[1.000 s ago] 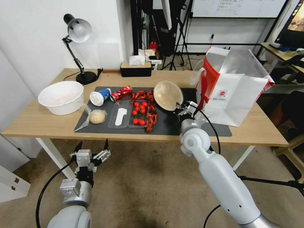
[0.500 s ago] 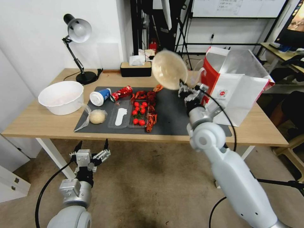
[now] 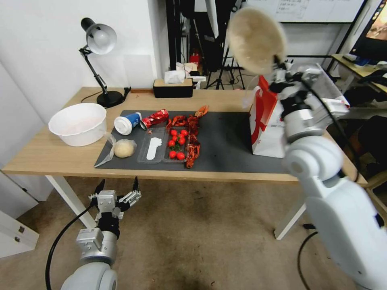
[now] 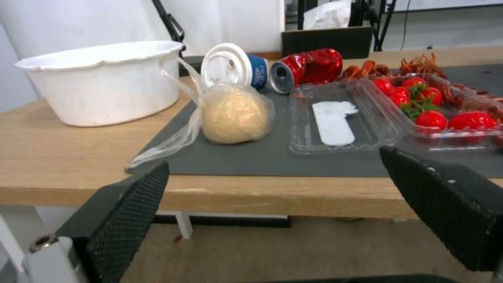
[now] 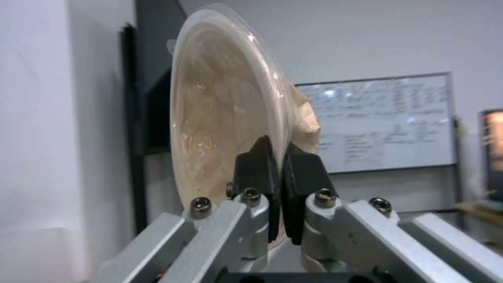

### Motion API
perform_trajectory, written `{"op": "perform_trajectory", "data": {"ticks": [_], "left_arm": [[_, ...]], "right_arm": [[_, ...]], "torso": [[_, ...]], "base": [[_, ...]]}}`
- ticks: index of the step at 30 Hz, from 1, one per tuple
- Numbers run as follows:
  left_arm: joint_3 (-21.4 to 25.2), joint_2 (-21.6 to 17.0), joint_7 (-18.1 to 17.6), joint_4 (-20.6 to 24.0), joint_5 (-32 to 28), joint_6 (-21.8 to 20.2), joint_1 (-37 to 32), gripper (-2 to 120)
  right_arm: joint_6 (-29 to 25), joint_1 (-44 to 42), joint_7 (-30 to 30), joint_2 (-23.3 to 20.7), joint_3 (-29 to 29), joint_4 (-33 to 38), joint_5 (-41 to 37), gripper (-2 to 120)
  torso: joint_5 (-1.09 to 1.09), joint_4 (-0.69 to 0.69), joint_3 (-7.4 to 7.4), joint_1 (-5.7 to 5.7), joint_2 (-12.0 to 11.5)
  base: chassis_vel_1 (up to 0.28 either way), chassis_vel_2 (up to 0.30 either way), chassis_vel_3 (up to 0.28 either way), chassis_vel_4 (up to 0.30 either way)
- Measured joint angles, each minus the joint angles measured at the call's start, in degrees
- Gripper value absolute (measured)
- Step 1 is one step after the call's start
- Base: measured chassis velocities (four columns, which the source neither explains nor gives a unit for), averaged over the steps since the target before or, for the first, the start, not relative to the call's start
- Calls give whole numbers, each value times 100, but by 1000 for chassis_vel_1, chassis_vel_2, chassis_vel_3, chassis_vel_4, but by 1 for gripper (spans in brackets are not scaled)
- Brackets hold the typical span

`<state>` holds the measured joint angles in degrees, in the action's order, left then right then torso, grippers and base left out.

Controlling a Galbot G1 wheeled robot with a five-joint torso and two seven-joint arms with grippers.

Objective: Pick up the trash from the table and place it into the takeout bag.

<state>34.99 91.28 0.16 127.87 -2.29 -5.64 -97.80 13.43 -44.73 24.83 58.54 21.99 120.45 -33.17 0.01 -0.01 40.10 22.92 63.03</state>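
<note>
Aloft, beige disposable bowl (image 3: 256, 39) on edge, rim pinched in right gripper (image 3: 279, 69); left gripper (image 3: 116, 192) agape.

I'm getting bright, even room light with soft shadows — the beige disposable bowl (image 3: 256, 39) above my right gripper (image 3: 279, 76) is motion-blurred, and straight lines bow at the head view's edges.

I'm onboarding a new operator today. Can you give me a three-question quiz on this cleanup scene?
1. True or false: the right gripper pinches the beige bowl by its rim.
2. Where is the left gripper? A) over the mat B) below the table edge, open C) inside the takeout bag
3. Which piece of trash lies nearest the white tub?

Key: 1 true. 2 B. 3 the blue-and-white paper cup.
</note>
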Motion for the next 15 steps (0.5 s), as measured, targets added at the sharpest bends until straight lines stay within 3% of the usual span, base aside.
{"op": "perform_trajectory", "data": {"ticks": [15], "left_arm": [[-23, 20, 3, -11, 19, 17, 3, 100]], "right_arm": [[158, -130, 64, -155, 349, -32, 252, 0]], "torso": [[0, 0, 0, -1, 0]], "base": [[0, 0, 0, 0]]}}
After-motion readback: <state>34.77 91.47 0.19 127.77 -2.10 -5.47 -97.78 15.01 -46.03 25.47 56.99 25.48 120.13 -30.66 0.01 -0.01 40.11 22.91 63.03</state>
